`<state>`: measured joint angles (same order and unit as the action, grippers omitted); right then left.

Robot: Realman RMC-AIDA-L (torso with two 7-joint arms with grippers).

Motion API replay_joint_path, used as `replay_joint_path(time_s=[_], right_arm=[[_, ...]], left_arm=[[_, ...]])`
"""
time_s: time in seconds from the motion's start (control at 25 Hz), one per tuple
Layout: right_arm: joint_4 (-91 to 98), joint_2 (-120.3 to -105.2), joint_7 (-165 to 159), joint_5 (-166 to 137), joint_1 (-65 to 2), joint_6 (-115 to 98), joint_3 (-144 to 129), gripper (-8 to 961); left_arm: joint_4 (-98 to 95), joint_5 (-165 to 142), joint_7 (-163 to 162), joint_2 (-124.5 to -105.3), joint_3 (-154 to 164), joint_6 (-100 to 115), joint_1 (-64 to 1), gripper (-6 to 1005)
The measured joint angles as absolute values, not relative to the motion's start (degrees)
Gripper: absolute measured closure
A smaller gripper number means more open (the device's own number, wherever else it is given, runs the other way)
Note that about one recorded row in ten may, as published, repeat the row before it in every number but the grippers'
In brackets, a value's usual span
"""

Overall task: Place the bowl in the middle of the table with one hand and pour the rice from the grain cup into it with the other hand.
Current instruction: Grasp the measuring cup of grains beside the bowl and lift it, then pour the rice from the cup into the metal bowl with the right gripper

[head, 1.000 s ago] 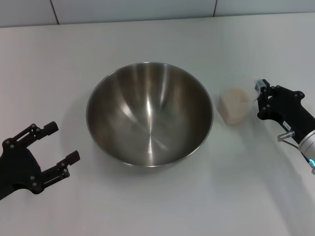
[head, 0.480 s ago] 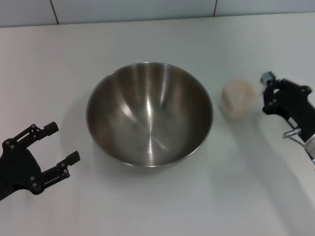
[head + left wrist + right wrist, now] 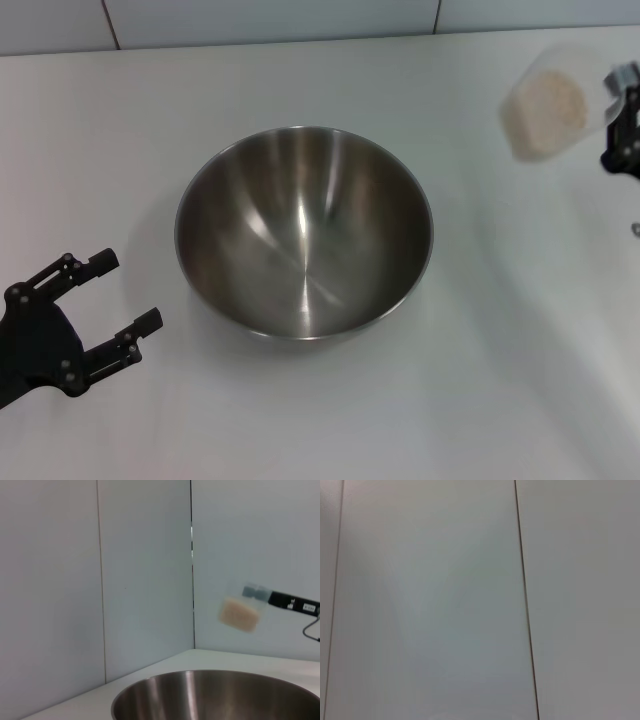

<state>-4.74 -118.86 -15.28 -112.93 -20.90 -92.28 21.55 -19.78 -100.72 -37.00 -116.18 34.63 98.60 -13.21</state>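
Left claw (image 3: 100, 305) parked near, fingers apart, empty, beside steel bowl (image 3: 304, 230) sitting mid-table (image 3: 300, 420). Farther right: grain cup (image 3: 543, 113) aloft, well apart from the bowl, rice (image 3: 550, 100) inside, apparently clamped in right claw (image 3: 618, 110) at frame edge. Best carried over bowl centre before tilting slowly; keep lip low to limit scatter.

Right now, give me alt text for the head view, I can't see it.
A large empty steel bowl sits mid-table. At the far right edge the right gripper holds a clear cup of rice in the air, off to the bowl's side. The left gripper rests open at lower left.
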Motion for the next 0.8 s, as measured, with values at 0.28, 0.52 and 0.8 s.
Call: replay_joint_path(time_s=[0.28, 0.52, 0.8], right_arm=[[-3.0, -118.83, -16.8, -112.9, -22.4, -93.4, 21.9, 936], [-2.6, -118.80, -17.4, -113.3, -23.8, -93.2, 21.5, 936], [-2.4, -118.89, -20.4, -120.9, -29.7, -88.6, 21.1, 936]], left_arm=[[-19.6, -100.7, -37.0, -116.19, 34.6, 98.7, -13.3, 214], [-19.6, -100.7, -37.0, -116.19, 34.6, 98.6, -13.3, 214], [-19.5, -100.7, -36.8, -116.38, 34.6, 98.4, -13.4, 214]])
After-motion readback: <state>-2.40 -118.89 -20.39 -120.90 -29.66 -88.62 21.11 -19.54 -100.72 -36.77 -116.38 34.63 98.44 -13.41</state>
